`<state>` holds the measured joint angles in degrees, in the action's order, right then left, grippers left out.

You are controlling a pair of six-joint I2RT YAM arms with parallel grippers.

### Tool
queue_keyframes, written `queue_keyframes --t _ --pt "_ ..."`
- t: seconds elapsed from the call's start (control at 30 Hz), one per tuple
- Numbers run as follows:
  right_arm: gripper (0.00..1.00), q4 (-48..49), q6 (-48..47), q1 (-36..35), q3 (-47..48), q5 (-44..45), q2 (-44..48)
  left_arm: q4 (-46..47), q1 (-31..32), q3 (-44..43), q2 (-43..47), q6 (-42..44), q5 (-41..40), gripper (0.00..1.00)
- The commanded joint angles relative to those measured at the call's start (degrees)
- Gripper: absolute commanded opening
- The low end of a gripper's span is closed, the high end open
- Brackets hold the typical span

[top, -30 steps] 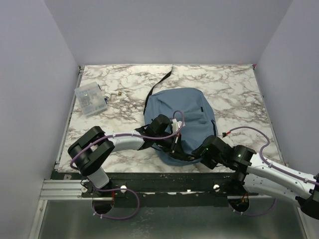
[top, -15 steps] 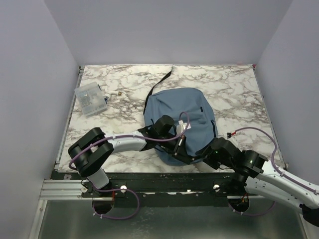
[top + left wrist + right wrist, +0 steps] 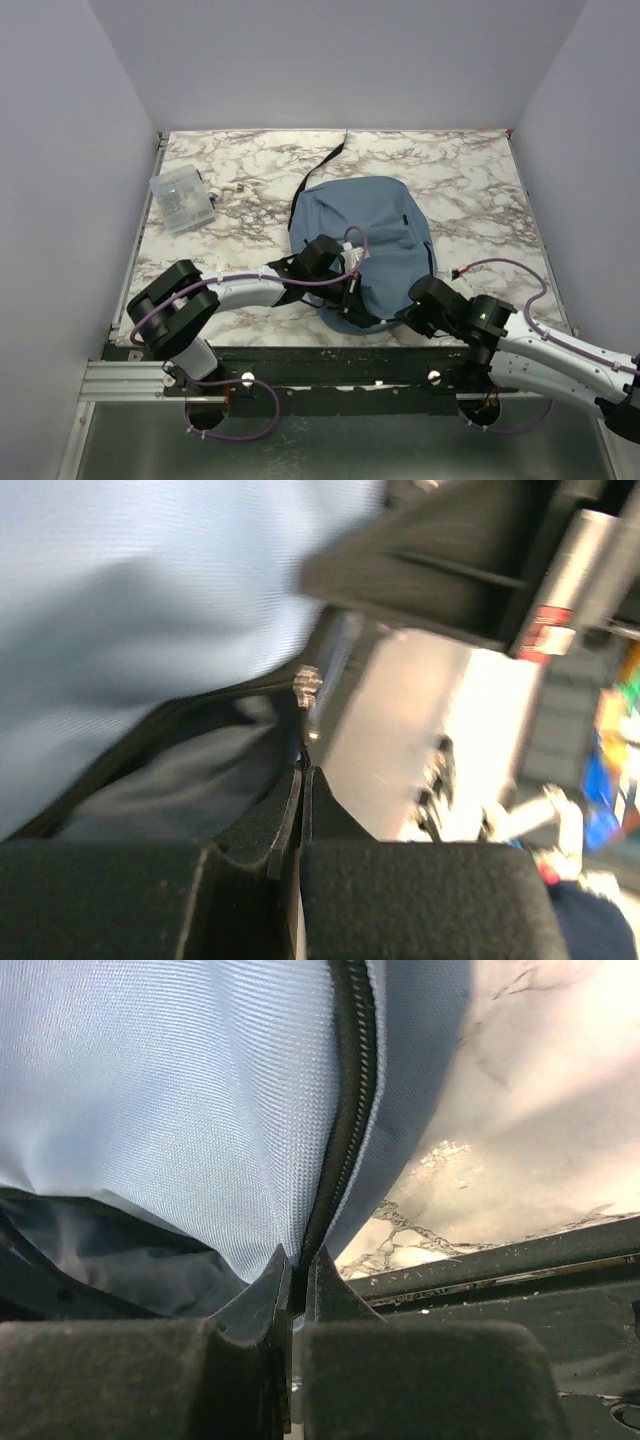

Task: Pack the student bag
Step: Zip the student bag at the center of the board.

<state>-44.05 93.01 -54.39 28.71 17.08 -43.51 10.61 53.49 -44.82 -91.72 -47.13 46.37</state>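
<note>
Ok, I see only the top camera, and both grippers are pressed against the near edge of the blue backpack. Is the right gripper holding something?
Observer: Yes. The right wrist camera shows the right gripper shut on the black zipper band of the student bag.
Operator: And the left one?
Observer: The left gripper is shut too, on a thin black tab just below the metal zipper slider.
Operator: Is the bag open there?
Observer: Partly, it seems. Dark lining shows under the blue fabric in both wrist views.
</note>
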Motion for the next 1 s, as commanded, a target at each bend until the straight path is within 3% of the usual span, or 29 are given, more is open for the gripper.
queue_keyframes --t 0.0,0.2,0.4,0.47,0.5,0.57,0.63,0.67,0.8,0.97 --pt "0.0 -10.24 5.07 0.16 0.99 8.07 1.65 -12.42 -5.03 7.88 8.48 4.81 -19.84 0.0" --pt "0.0 -15.14 5.27 0.16 1.31 13.19 9.08 -20.12 -11.61 15.02 22.86 8.94 -31.42 0.0" --pt "0.0 -7.59 -8.77 0.16 3.01 13.37 6.96 -21.12 -12.15 10.84 25.43 11.82 -25.73 0.0" --pt "0.0 -3.62 -17.59 0.16 4.08 10.26 6.15 -19.98 -12.11 9.6 24.72 11.8 -21.98 0.0" --pt "0.07 -1.7 -21.06 0.16 4.64 7.94 6.06 -19.33 -12.18 8.91 24.54 11.57 -20.15 0.0" --pt "0.43 4.49 -27.18 0.16 4.65 0.7 6.57 -17.8 -12.08 7.83 24.38 11.05 -16.61 0.0" --pt "0.69 7.74 -25.86 0.16 4.36 -6.68 6.07 -17.12 -11.97 7.04 24.12 10.09 -14.15 0.0" --pt "0.76 8.07 -23.21 0.15 4.35 -9.91 5.26 -16.78 -11.91 6.79 23.9 9.57 -13.21 0.0" --pt "0.91 12.23 -19.2 0.12 3.03 -22.52 -2.14 -15.39 -9.83 6.03 21.9 9.14 -11.39 0.0" --pt "0.95 9.5 -36.03 -4.25 12.21 -21.06 -10.72 -14.1 -7.87 5.98 19.72 8.2 -12.24 0.0"
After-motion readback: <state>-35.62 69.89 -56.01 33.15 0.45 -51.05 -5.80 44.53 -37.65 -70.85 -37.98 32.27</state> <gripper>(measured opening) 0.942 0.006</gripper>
